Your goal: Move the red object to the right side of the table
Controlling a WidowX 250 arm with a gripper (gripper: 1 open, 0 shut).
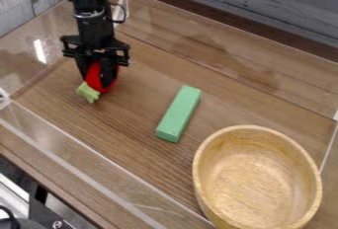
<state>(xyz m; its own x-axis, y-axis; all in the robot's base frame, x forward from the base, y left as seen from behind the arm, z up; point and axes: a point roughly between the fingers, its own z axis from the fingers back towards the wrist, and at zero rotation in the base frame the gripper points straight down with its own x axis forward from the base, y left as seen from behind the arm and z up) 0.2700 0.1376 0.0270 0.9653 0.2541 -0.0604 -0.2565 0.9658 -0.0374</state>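
The red object (95, 78), a small red toy fruit with a green leafy end (87, 92), lies on the left part of the wood-grain table (199, 60). My black gripper (98, 75) points straight down over it, and its fingers are shut on the red body. The green end sticks out toward the front left, touching the tabletop. The arm rises from the gripper toward the top left of the camera view.
A light green rectangular block (180, 113) lies at the table's middle, to the right of the gripper. A round wooden bowl (258, 179) fills the front right corner. Low clear acrylic walls (40, 105) border the table.
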